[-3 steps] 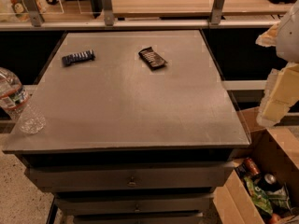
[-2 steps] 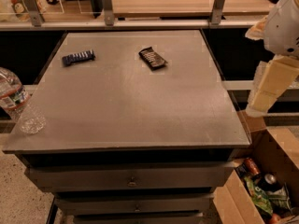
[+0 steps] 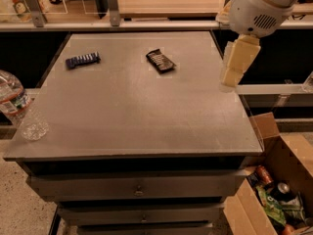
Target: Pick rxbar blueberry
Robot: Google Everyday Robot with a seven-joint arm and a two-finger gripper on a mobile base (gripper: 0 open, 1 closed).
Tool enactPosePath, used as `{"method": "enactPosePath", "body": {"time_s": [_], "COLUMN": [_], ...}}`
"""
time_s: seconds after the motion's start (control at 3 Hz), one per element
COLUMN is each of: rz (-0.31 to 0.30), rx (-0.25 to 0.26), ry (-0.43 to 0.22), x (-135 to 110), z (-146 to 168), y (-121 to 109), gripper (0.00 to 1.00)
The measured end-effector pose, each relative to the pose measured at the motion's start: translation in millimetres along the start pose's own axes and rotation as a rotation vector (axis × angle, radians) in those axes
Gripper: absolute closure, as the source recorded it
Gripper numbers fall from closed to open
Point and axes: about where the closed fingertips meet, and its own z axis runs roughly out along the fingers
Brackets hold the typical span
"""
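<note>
The rxbar blueberry [image 3: 82,59] is a small flat bar in a dark blue wrapper with pale lettering. It lies at the far left of the grey table top [image 3: 132,106]. A black-wrapped bar with white lettering [image 3: 160,61] lies to its right, near the far middle. My gripper [image 3: 236,62] hangs from the white arm over the table's right edge, far to the right of both bars and above the surface. It holds nothing that I can see.
A clear plastic water bottle [image 3: 18,111] lies at the table's left front corner. An open cardboard box [image 3: 274,185] with cans and packets stands on the floor at the right. A railing and a wooden counter run behind the table. Drawers sit below the top.
The arm has swung in from the right edge of view, leftward and farther back, and its gripper now hangs over the table's right edge. The bars and bottle have not moved.
</note>
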Motion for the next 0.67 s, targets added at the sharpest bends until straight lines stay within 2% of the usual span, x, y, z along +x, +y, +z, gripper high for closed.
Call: {"method": "enactPosePath", "body": {"time_s": [0.67], "rz": [-0.076], "rx": [0.014], "ry": [-0.063], "x": [-49], "z": [40], "y": [-60], "gripper": [0.00]}}
